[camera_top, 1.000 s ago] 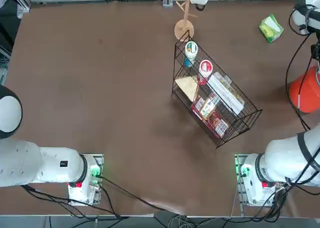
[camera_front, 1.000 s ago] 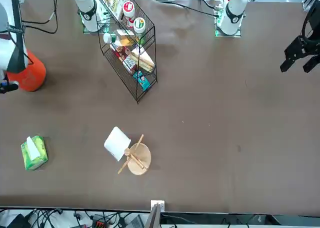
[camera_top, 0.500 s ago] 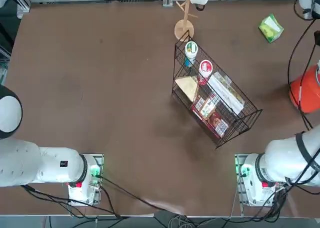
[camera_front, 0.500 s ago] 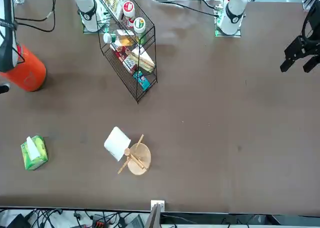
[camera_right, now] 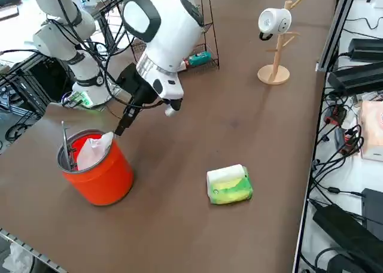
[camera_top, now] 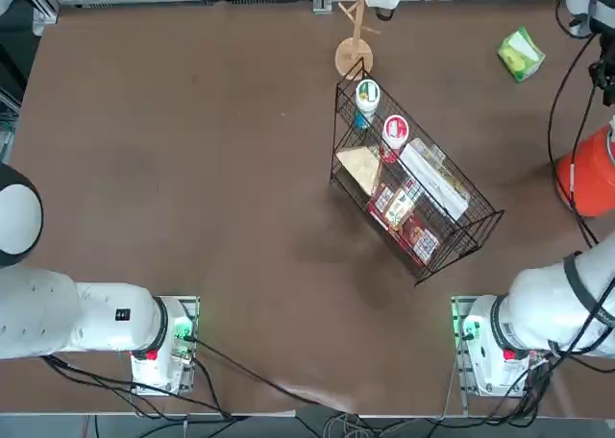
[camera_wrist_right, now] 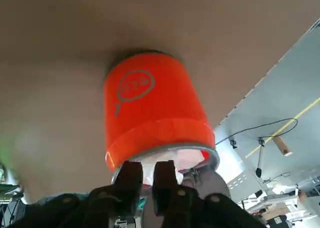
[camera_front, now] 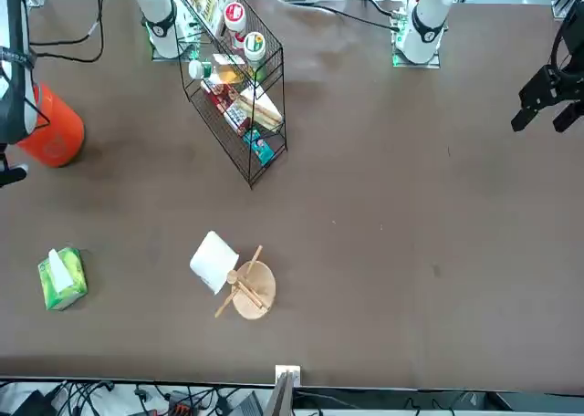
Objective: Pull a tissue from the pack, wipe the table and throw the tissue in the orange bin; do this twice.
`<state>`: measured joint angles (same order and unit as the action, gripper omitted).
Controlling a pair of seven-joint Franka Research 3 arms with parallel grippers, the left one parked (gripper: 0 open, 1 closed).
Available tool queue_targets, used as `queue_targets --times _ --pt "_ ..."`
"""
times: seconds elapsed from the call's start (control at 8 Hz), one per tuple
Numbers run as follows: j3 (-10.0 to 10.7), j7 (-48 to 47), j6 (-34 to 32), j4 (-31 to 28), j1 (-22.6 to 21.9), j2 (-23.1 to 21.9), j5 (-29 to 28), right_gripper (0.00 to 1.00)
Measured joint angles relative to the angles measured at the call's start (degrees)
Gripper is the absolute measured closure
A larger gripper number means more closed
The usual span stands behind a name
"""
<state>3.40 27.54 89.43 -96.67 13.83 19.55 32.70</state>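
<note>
Beside and above the bin's rim, the right gripper (camera_wrist_right: pixel 149 165) points its two black fingers with a gap between them and nothing held. A crumpled white tissue (camera_right: pixel 94 151) lies inside the orange bin (camera_right: pixel 106 180), separate from the fingers, which suggests one throw is done; whether it is the first or second cannot be told.

The green-and-yellow tissue pack (camera_top: pixel 521 56) rests on the brown table (camera_top: pixel 240 169), beyond the bin on the side away from the robot's bases, well apart from the gripper. Its long axis runs mostly outward, slanting from near right to far left, with a white strip along it. The right arm (camera_right: pixel 167 36) is the nearer one.

If another round remains, the gripper probably needs to travel outward past the bin, then come down over that white strip. Pinching the soft packet too could drag it along.
</note>
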Motion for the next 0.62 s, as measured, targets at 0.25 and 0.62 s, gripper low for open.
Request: queue_targets --times 0.25,0.62 --pt "0.2 0.0 0.0 0.0 0.3 1.4 0.0 0.81" --pt "0.7 1.9 -0.4 -0.2 2.8 2.3 0.0 0.81"
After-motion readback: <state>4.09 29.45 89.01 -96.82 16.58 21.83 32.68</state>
